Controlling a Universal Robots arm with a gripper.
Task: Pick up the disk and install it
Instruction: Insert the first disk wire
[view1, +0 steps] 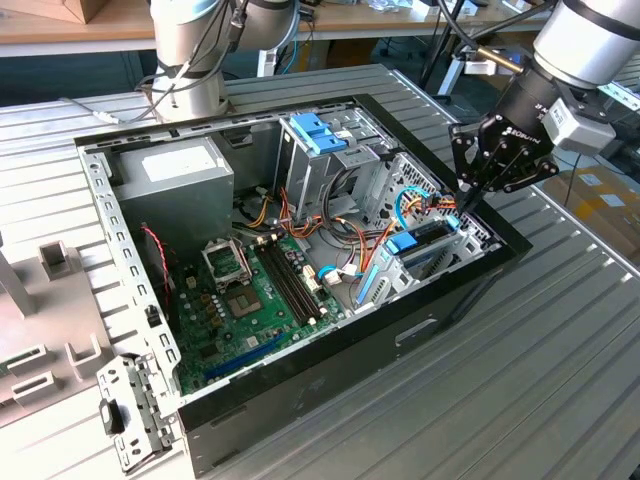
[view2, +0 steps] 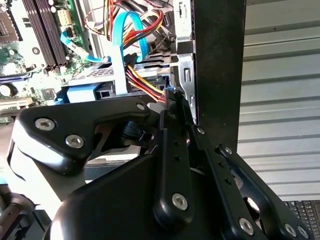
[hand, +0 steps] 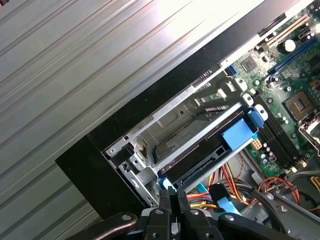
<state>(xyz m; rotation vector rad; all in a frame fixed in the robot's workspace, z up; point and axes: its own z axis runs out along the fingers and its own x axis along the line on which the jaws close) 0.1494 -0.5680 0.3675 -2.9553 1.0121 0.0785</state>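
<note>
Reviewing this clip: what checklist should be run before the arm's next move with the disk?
1. Disk lies inside the drive cage: ok.
2. Disk fully seated: cannot tell.
3. Fingers shut, holding nothing: ok.
4. Gripper above the cage's end, by the case wall: ok.
5. Wires clear of the fingers: not ok, they run right beside the tips.

your gripper (view1: 466, 203) hangs at the case's (view1: 430, 320) front corner, fingertips together; beneath it the disk (hand: 200, 159) fills its bay (hand: 175, 127); coloured cables (view2: 145, 80) crowd the side toward the motherboard (view1: 250, 300); the ribbed table (view1: 560, 380) outside the case wall lies open
</note>
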